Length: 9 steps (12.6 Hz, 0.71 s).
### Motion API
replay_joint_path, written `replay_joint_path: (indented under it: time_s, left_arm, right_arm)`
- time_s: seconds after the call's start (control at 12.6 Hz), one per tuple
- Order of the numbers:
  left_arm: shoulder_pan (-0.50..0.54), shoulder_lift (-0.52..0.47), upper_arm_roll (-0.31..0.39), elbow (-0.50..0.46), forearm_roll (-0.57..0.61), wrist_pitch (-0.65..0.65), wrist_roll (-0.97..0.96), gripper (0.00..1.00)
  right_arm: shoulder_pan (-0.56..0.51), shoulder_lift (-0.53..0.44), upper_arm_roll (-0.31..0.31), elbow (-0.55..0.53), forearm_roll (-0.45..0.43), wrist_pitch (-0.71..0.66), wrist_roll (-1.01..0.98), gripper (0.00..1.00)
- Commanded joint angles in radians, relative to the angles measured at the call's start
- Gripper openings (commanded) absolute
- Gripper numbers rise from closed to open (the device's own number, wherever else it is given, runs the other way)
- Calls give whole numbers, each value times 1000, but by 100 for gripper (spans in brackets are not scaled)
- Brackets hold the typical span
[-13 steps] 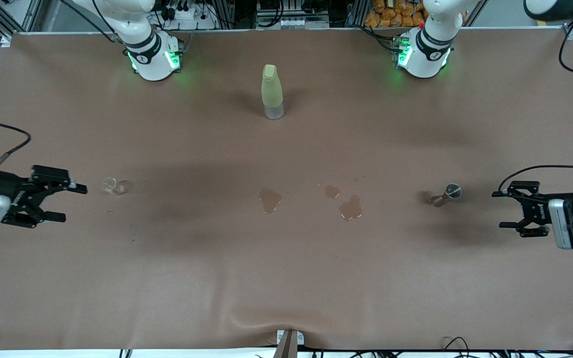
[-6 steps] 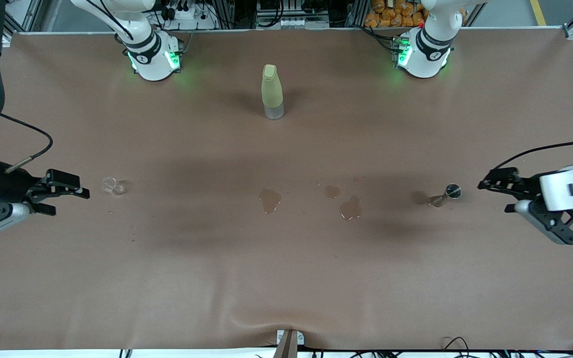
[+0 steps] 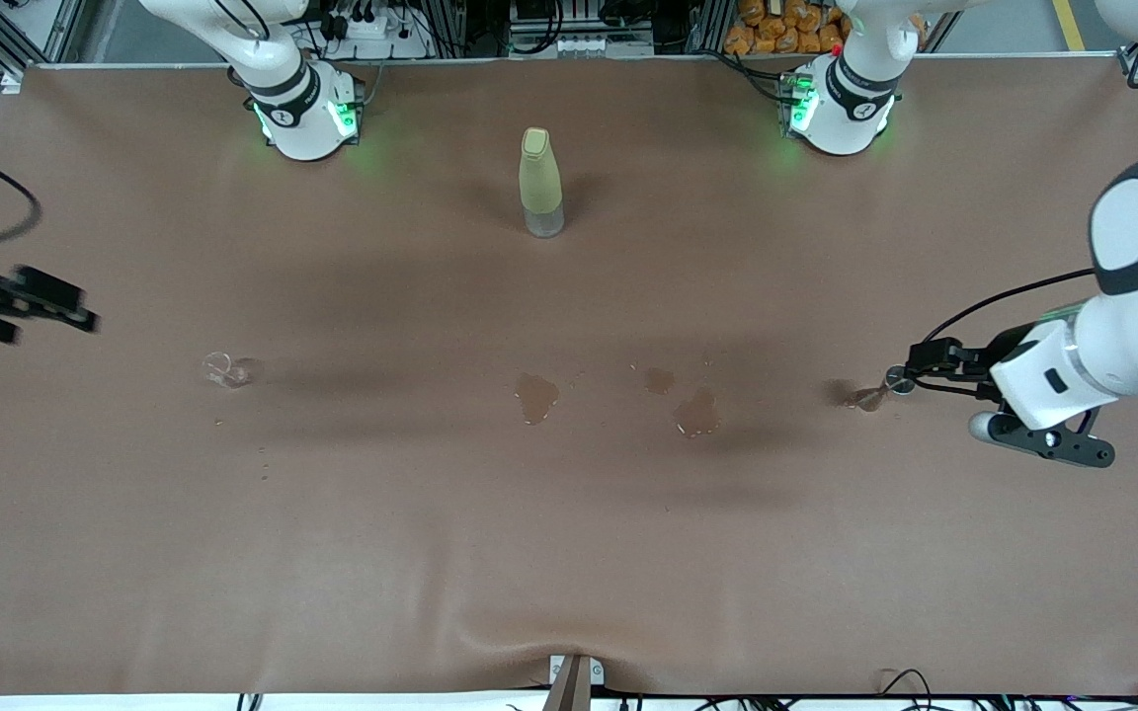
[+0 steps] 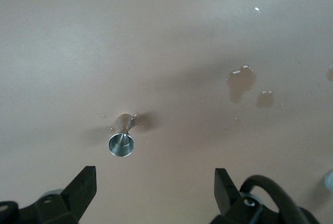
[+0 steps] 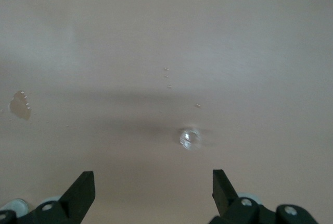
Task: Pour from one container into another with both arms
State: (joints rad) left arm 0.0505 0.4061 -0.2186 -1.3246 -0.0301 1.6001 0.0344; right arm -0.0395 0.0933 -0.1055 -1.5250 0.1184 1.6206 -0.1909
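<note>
While covered edge to edge by a brown mat, rumpled at the near edge. Wet puddles mid-table, more toward the left arm's end. Yellow-green bottle upright between the two arm bases, farther from the front camera than the puddles. Cables, metal framing and orange packets along the top edge, past the table.

Glass cup on the mat toward the right arm's end, nothing touching it. Right gripper at that end of the table, in the air, well apart from the cup, fingers spread and empty. Metal jigger upright toward the left arm's end. Left gripper high above it, fingers spread, not gripping.

Only from the left wrist: down into the jigger's round bowl, droplets at its foot. From the right wrist and the front: cup as a faint clear ring.
</note>
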Motion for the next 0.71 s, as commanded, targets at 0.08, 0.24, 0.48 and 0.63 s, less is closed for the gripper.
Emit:
replay_joint_path:
  time_s: [0.08,0.24,0.48,0.63]
  left_arm:
    - [-26,-64,12,-30,35,14,-186,100]
    - [-18,-93,13,-39,27,-9,-188,100]
    - [-14,-142,13,-53,26,-51,-195,100]
    - [-14,-154,13,-56,29,-34,-199,100]
  right_arm:
    - [1,-174,-2,-156,-17,-24,24,100]
    - [1,-188,-2,-156,-19,-53,22,100]
    - [0,-205,1,-143,-61,-93,24,100]
    - [3,-196,6,-113,-140,-93,24,100]
